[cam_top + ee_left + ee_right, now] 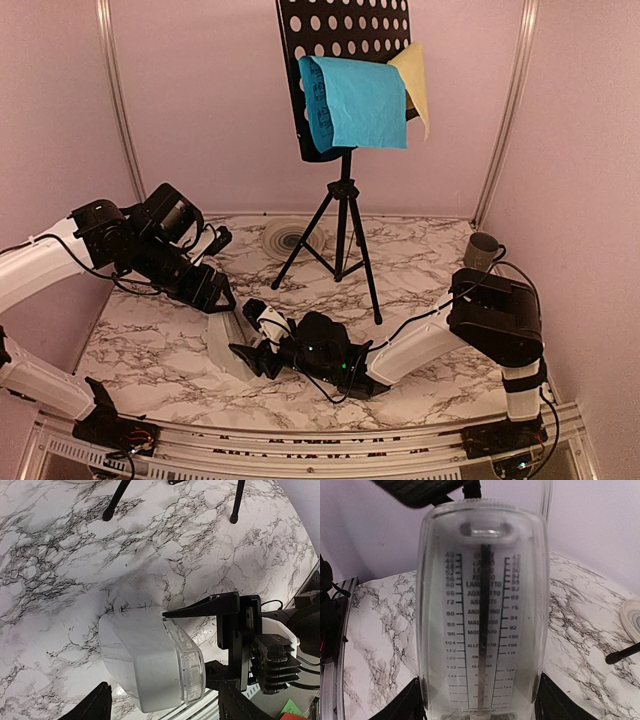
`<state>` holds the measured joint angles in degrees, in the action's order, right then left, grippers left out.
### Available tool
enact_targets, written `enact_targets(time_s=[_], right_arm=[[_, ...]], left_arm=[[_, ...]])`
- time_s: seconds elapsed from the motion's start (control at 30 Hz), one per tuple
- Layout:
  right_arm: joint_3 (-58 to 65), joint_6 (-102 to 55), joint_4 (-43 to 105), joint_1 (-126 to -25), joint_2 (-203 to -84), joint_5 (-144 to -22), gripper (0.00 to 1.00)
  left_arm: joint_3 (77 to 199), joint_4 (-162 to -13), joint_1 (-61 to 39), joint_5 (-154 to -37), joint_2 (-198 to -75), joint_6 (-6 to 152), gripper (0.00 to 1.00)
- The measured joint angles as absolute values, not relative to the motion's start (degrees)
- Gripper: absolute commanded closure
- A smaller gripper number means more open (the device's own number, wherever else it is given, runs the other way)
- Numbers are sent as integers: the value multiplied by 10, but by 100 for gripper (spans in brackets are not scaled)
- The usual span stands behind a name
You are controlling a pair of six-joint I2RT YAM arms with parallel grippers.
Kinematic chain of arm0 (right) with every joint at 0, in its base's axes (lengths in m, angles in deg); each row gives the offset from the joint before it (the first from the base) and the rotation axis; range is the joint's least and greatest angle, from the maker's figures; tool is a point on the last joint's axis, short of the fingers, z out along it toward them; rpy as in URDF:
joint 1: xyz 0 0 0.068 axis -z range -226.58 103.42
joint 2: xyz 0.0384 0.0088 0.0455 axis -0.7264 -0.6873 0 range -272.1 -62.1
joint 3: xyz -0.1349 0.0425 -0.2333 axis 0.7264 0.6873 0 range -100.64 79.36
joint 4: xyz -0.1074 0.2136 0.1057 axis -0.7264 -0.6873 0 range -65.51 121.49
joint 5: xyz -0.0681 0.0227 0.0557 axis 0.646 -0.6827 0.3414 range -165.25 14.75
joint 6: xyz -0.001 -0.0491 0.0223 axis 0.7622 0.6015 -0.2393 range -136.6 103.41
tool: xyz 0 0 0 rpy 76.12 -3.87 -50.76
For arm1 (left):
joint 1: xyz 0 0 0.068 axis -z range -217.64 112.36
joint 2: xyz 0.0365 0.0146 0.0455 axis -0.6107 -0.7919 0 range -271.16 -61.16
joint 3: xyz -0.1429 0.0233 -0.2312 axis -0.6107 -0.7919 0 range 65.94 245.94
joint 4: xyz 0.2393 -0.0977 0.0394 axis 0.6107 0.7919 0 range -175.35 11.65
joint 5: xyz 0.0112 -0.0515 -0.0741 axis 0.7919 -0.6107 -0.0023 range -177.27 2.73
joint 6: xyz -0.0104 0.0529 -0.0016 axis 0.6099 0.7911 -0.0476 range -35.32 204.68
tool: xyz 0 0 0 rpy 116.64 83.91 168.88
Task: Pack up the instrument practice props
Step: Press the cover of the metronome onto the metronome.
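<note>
Right gripper [190, 641] clamps the smooth white pyramid-shaped plastic metronome [145, 665] at the veined marble table's [75, 555] near left. Left gripper [168, 707] straddles it, jaws apart.

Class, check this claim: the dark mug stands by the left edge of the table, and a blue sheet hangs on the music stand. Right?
No. The top external view shows the dark mug by the right edge of the table, not the left. The blue sheet does hang on the music stand.
</note>
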<state>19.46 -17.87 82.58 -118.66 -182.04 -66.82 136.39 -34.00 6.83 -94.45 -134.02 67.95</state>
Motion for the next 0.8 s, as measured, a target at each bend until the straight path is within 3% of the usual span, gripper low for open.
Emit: enact_targets(time_s=[0.23, 0.8], right_arm=[[195, -179, 826, -1187, -1820, -668, 53], [190, -179, 819, -1186, -1820, -672, 54]], left_arm=[[1365, -340, 68, -945, -1354, 679, 30], [1367, -338, 65, -944, -1358, 678, 61]])
